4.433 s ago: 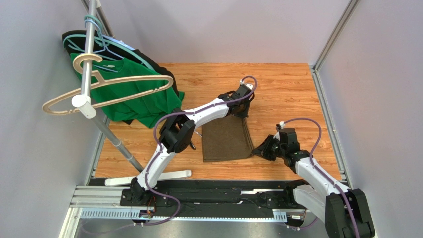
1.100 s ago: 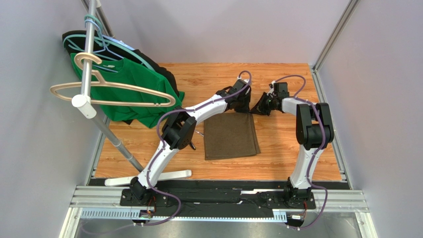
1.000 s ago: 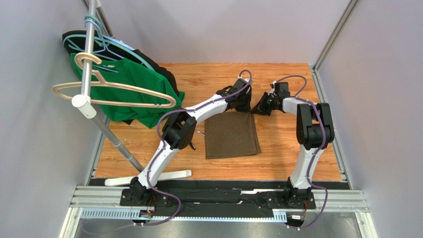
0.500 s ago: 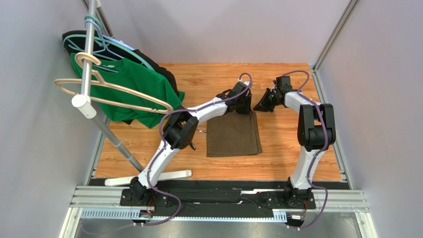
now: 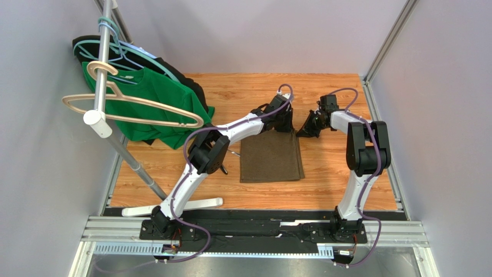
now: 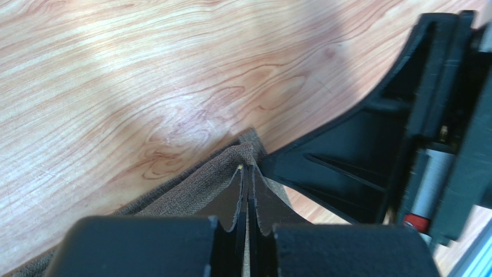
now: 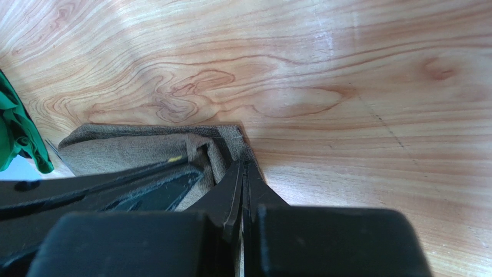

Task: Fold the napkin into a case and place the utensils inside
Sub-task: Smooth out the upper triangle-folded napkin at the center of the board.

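Napkin [image 5: 270, 157] of coarse olive-brown weave is lying folded in a rectangle on the wood-grain worktop [image 5: 338, 170]. The left tool [image 6: 247, 176] is pinching its far right corner, while the right tool [image 7: 242, 173], closed tight, is touching that same corner.

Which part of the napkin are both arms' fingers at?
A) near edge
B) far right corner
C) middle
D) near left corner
B: each wrist view shows the shut left fingers and right fingers at one cloth corner, and the top view places both arms at the far right corner of the napkin.
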Controlling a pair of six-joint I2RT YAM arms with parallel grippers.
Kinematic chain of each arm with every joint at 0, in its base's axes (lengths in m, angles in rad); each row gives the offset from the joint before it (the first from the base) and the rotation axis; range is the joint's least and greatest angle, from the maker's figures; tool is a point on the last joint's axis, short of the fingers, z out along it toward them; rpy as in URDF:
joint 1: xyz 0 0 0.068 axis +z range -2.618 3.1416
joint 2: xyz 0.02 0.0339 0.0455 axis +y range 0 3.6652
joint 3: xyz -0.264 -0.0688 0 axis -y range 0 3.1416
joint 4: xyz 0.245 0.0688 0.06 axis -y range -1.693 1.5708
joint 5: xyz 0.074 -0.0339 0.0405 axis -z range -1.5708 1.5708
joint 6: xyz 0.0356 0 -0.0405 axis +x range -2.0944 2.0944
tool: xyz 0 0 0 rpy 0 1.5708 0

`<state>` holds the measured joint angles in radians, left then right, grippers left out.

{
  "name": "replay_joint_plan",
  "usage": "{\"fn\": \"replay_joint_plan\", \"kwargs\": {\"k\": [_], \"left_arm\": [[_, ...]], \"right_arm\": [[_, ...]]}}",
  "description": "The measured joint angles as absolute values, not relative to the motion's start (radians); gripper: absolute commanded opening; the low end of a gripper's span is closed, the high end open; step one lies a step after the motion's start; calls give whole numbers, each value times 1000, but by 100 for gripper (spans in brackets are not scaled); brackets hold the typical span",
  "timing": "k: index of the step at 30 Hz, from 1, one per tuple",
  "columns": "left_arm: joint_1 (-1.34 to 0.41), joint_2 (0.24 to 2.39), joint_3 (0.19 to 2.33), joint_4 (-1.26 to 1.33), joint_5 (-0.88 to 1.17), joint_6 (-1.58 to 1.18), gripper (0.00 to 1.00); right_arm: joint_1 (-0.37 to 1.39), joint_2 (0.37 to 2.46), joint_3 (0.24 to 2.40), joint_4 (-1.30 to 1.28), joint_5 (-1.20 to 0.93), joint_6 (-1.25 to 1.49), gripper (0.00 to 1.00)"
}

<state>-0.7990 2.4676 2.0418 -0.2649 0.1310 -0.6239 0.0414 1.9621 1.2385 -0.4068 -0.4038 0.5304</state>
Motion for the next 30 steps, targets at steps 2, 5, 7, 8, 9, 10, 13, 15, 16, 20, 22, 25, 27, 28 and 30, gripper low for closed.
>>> {"fn": "replay_joint_plan", "kwargs": {"k": [2,5,7,8,9,10,13,15,16,20,22,25,27,28,30], "left_arm": [[-802,2463,2039,-259,134,-628,0],[-808,2463,2046,-253,142,-641,0],[-813,2466,2063,-257,149,-651,0],[-815,2468,2073,-255,150,-653,0],[-817,2469,2083,-253,150,-654,0],[-817,2473,2091,-250,150,-654,0],[-818,2481,2109,-250,155,-654,0],[-818,2486,2116,-250,155,-653,1],[-818,2488,2117,-251,154,-653,3],[-809,2489,2116,-268,144,-654,23],[-805,2489,2111,-268,130,-653,39],[-802,2485,2090,-275,113,-637,63],[-798,2480,2078,-294,103,-628,71],[-797,2475,2075,-303,101,-622,71],[-796,2452,2064,-337,93,-613,69]], "right_arm": [[41,1963,1237,-403,-403,529,0],[41,1962,1229,-390,-410,530,0],[39,1960,1227,-387,-412,531,0],[39,1959,1224,-385,-411,531,0],[38,1958,1224,-384,-411,530,0],[37,1958,1224,-384,-412,530,0],[36,1958,1225,-385,-412,530,0],[36,1958,1225,-386,-411,530,0],[36,1958,1226,-386,-411,530,0],[36,1958,1236,-404,-398,525,0],[36,1958,1248,-423,-381,521,0],[34,1958,1272,-458,-352,509,0],[31,1958,1295,-487,-328,503,0],[29,1956,1311,-505,-310,499,0],[29,1942,1336,-545,-277,490,0]]}}
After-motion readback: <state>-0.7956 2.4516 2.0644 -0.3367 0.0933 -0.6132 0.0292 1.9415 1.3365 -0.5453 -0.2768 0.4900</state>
